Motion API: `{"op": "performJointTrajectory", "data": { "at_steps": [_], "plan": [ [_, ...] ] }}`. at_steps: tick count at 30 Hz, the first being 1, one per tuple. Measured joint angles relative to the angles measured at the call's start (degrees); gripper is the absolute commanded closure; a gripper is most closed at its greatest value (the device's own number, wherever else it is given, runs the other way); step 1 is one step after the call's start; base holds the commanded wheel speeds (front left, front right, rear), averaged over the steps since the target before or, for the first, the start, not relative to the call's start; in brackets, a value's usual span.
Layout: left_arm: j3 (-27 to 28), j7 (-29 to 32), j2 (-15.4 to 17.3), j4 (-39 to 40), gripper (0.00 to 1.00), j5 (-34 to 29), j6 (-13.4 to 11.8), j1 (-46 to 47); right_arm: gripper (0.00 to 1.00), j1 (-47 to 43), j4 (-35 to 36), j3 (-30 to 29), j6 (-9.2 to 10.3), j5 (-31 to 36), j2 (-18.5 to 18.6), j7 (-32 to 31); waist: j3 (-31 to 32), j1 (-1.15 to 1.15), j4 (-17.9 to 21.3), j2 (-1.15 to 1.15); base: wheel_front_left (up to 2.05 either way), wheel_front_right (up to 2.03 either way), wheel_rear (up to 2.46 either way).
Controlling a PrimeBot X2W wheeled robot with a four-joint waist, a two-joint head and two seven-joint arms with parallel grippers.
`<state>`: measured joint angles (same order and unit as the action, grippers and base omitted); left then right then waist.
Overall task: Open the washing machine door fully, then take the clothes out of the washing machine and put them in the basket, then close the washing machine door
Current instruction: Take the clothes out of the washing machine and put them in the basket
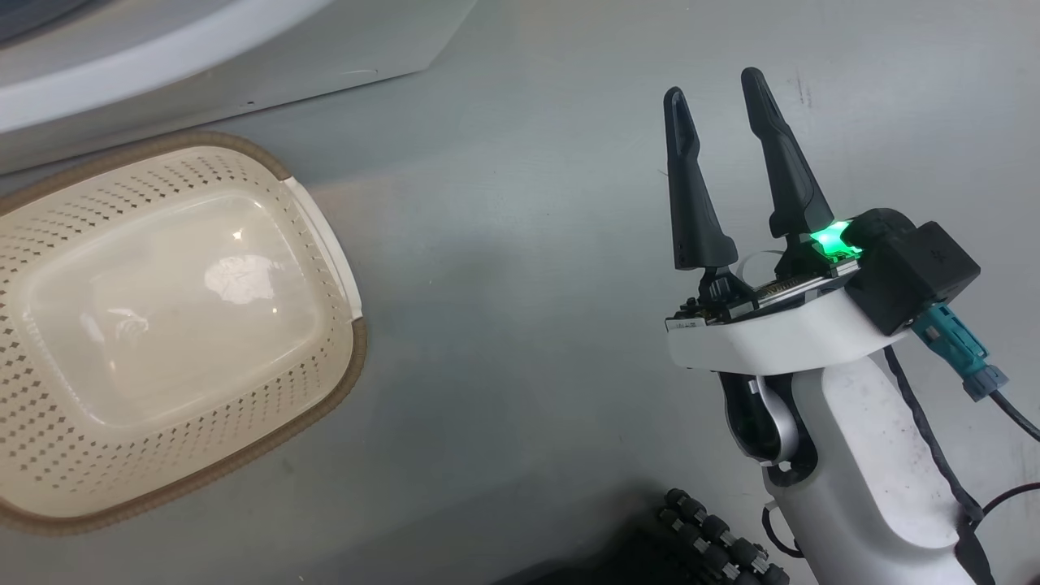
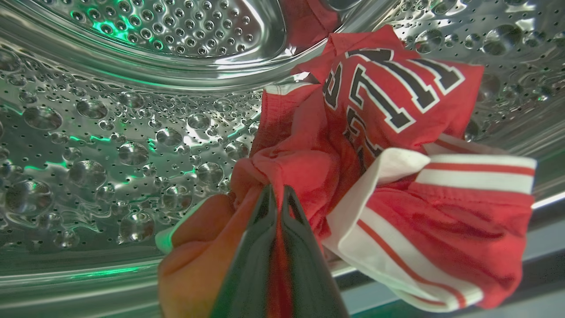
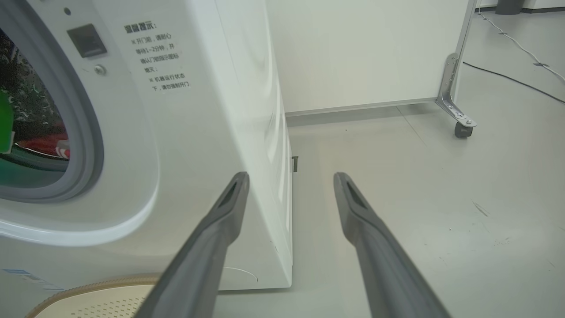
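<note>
Pinches a fold of the clothes (image 2: 304,172) with the left end effector (image 2: 277,192), fingers clenched tight on red fabric, inside the perforated steel drum (image 2: 110,145); shows the jersey (image 2: 397,92) with navy-and-white lettering bunched beyond the fingertips, white striped trim spilling to the right in the left wrist view; holds the right end effector (image 1: 713,85) released, both fingers spread well apart above the grey floor (image 1: 528,244); places that end effector just beside the front corner of the washing machine (image 3: 185,132) in the right wrist view; glimpses red cloth through the grey seal (image 3: 88,145); sets the basket (image 1: 49,390) on the floor, close against the machine's base.
</note>
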<state>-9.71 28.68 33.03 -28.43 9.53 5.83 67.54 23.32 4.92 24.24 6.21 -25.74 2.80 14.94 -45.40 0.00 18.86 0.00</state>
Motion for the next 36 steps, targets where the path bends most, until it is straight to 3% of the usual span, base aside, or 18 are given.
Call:
{"op": "performJointTrajectory", "data": {
  "at_steps": [10,26,36],
  "plan": [
    [1.46,-1.21,-0.43,0.68,1.0,2.6,0.02,0.78,0.0,0.01,0.01,-0.32,0.43,-0.03,0.0,0.0,0.0,0.0,0.06,0.0,0.0,0.0,0.0],
    [4.88,-17.9,-10.77,7.28,1.0,9.22,-1.07,-7.22,0.0,0.19,-1.88,-2.93,0.41,3.97,0.03,0.0,2.9,0.0,-3.53,0.0,0.0,0.0,0.0],
    [5.83,-27.86,-14.92,12.29,1.0,10.44,-2.08,-14.56,0.0,-0.29,-3.77,-3.8,-0.27,5.82,0.07,0.0,6.39,0.0,-5.87,0.0,0.0,0.0,0.0]
  ]
}}
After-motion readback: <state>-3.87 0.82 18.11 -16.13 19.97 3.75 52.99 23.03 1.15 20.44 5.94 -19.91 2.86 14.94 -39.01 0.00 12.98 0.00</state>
